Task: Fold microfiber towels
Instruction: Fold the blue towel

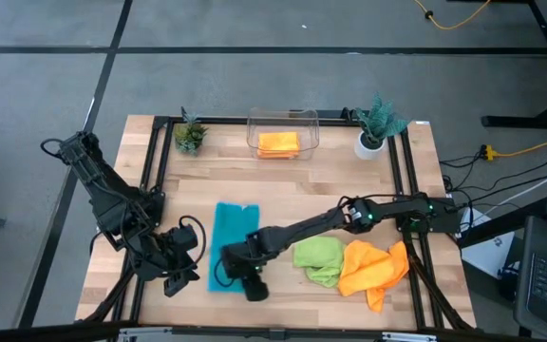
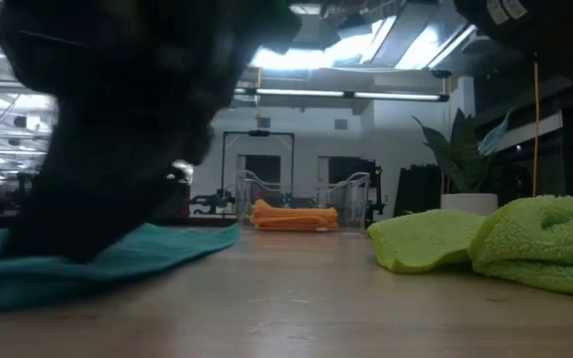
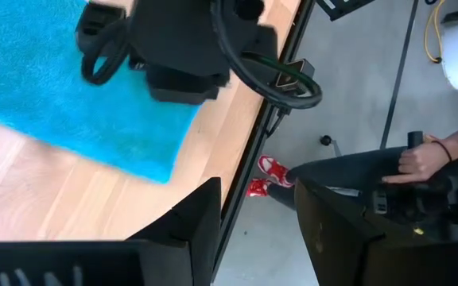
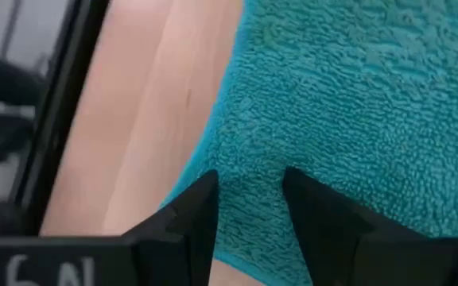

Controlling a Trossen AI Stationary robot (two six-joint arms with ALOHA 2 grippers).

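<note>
The teal-blue towel (image 1: 231, 243) lies flat with its long axis running from the table's front edge toward the back; the right gripper (image 4: 249, 202) sits over its near end — fingers parted, straddling the pile, nothing pinched — while the left gripper (image 3: 253, 222) waits open just beside it

Ceiling panels (image 2: 296, 45) are throwing bright, even light — shadows are staying faint. In the low view a dark arm (image 2: 117, 119) is looming blurred, close to the lens — backlit.
</note>
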